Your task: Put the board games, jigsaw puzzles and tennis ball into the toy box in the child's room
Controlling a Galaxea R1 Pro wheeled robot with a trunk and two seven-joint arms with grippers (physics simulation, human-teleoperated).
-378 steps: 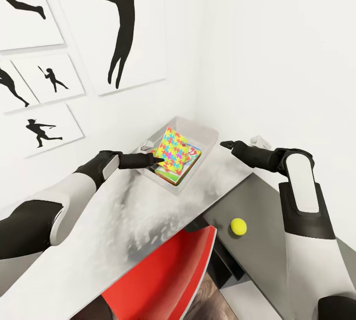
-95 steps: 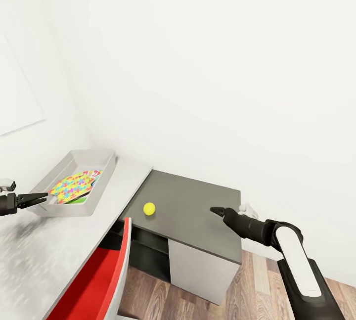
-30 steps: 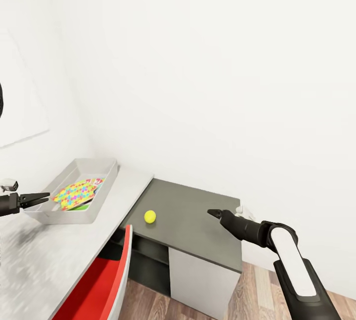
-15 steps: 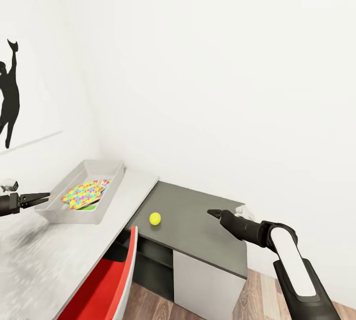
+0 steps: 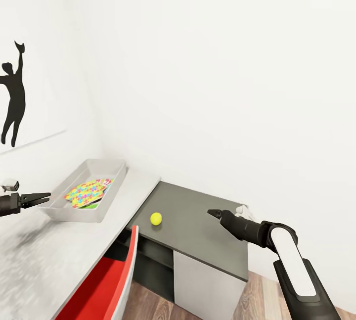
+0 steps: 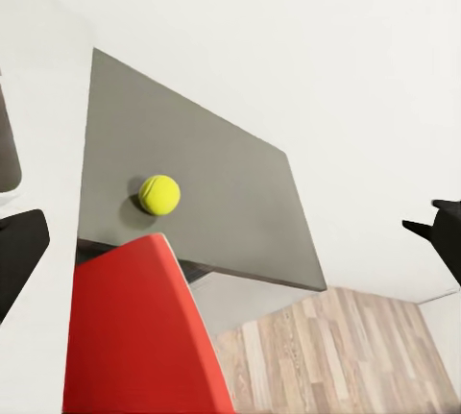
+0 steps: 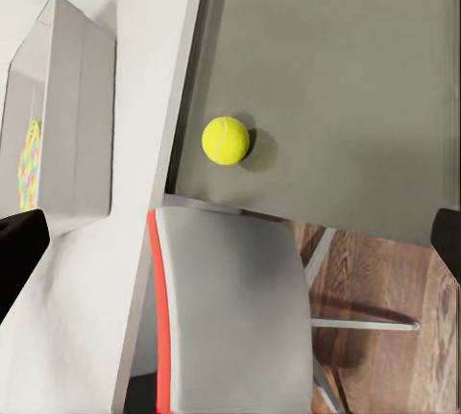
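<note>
The yellow tennis ball [image 5: 156, 218] lies near the left edge of the dark grey table [image 5: 202, 228]. It also shows as the ball [image 6: 159, 194] in the left wrist view and the ball [image 7: 226, 140] in the right wrist view. The grey toy box [image 5: 74, 214] sits on the pale desk, with a bright jigsaw puzzle box [image 5: 88, 192] on top of other boxes inside. My left gripper [image 5: 43, 196] hovers open just left of the toy box. My right gripper [image 5: 212, 212] hangs open and empty over the dark table, well right of the ball.
A red chair [image 5: 106, 285] is tucked under the pale desk [image 5: 44, 255], close below the ball. The dark table ends at a white wall behind and drops to the wood floor [image 5: 257, 295] in front. A silhouette poster [image 5: 15, 92] hangs on the left wall.
The whole picture has slid slightly right as the camera turned a little left, bringing more of the wall silhouette into sight. Both arms hold the same poses and the ball lies still.
</note>
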